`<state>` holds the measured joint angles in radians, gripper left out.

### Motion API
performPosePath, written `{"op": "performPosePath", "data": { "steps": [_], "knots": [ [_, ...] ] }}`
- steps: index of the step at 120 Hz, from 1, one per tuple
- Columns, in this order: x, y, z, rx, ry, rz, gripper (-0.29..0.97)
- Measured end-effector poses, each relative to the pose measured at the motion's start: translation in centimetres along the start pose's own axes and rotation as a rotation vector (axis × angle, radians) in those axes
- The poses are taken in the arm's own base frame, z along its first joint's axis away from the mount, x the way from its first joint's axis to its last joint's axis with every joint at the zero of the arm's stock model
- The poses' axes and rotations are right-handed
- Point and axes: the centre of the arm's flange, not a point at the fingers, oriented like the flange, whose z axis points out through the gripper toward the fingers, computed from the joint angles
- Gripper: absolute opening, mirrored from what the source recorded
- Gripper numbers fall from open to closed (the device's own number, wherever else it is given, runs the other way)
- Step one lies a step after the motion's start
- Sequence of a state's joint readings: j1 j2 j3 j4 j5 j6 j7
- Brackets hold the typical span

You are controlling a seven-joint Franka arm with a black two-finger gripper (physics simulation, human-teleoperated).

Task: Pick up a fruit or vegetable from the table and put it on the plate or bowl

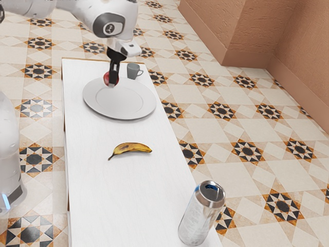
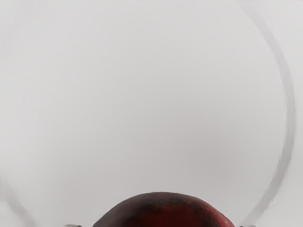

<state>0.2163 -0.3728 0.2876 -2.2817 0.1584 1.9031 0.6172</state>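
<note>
Gripping red apple [image 1: 106, 78] in pincer [image 1: 111, 83], over far rim of plate [image 1: 128, 104]; mug [image 1: 133, 70] near

The dark red round fruit [image 1: 106, 78] hangs in the hand [image 1: 111, 82] over the white plate [image 1: 128, 103]'s far rim, near the worktop [image 1: 128, 195]'s far end.

A long white counter [image 1: 128, 180] with a thin wood-coloured edge at its far end stands on a tiled floor [image 1: 247, 123]. The tiles are cream with faint tan tracery, set with black, white and orange star squares in a regular grid. At the exterior view's upper right, rough terracotta-brown walls [image 1: 257, 25] meet in corners, with a plain skirting strip along their foot. The light is even and soft.
</note>
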Motion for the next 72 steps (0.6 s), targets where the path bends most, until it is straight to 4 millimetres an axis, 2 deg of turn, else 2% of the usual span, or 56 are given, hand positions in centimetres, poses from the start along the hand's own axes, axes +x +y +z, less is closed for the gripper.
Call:
{"op": "performPosePath", "data": {
  "steps": [31, 52, 72],
  "knots": [
    [1.6, -0.6, 1.7, 0.001, 0.0, 0.007, 0.34],
    [2.1, -0.2, 1.6, -0.011, 0.022, 0.014, 0.55],
    [2.4, 0.0, 1.2, -0.035, 0.05, 0.007, 0.64]
  ]
}}
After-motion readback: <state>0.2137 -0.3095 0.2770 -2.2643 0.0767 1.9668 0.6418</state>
